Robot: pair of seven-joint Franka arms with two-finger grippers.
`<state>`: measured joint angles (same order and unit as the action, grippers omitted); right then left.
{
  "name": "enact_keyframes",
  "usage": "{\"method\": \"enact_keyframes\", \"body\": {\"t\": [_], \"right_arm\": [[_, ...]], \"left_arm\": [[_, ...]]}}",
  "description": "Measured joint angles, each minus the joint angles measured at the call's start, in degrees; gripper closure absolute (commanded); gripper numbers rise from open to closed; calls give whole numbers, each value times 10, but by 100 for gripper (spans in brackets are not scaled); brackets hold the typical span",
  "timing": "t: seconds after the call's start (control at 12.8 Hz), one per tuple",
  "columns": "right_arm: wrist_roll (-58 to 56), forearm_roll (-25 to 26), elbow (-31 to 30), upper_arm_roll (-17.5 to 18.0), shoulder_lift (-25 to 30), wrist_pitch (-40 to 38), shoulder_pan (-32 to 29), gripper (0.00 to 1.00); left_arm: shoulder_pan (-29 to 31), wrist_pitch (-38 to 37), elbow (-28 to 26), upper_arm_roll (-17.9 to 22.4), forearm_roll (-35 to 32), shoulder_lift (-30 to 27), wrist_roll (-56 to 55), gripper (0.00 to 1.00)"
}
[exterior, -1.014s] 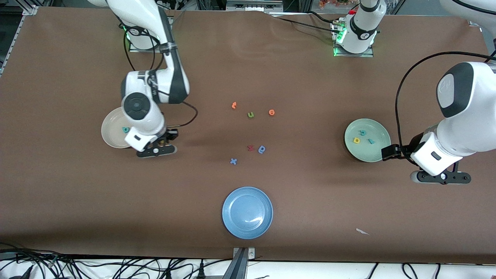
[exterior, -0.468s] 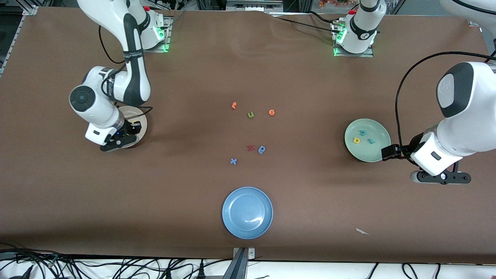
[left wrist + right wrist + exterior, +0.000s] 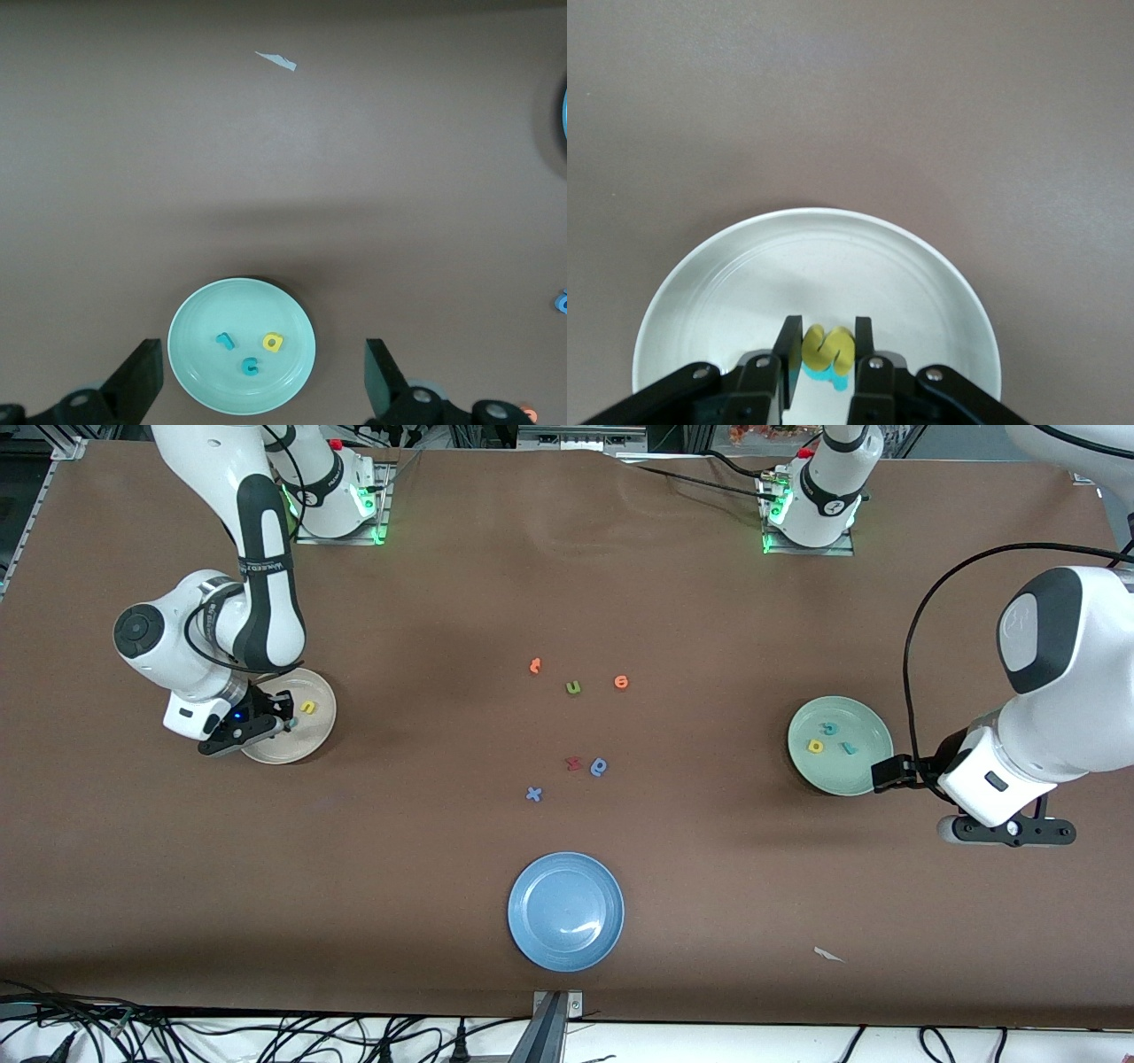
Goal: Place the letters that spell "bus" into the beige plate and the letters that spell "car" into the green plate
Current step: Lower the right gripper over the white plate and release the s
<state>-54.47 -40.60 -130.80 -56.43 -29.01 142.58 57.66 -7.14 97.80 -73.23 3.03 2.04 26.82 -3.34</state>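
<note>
Over beige plate (image 3: 266, 751), right gripper (image 3: 825, 352) pinches yellow "s" (image 3: 828, 348); next: release. Left gripper (image 3: 261, 376) agape, waiting over green plate (image 3: 199, 319).

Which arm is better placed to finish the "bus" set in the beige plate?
The right arm. Its right gripper is shut on the yellow "s" directly over the beige plate, where the yellow "u" already lies. The left gripper waits open beside the green plate.

Probably a lab: 2 bolted arm bases (image 3: 808, 505), cables (image 3: 266, 1036), brown table (image 3: 567, 584).
</note>
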Motion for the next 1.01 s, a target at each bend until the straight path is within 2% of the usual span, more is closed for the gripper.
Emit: {"method": "enact_keyframes", "body": {"t": [0.08,0.16,0.39,1.01], "right_arm": [[0,-1,0,0,0,0,1,19],[0,-8,0,1,0,0,1,0],[0,-32,0,1,0,-1,2,0],[25,-38,4,1,0,-1,2,0]], "left_arm": [[0,0,0,0,0,0,0,0],[0,0,0,0,0,0,0,0],[0,0,0,0,0,0,0,0],[0,0,0,0,0,0,0,0]]}}
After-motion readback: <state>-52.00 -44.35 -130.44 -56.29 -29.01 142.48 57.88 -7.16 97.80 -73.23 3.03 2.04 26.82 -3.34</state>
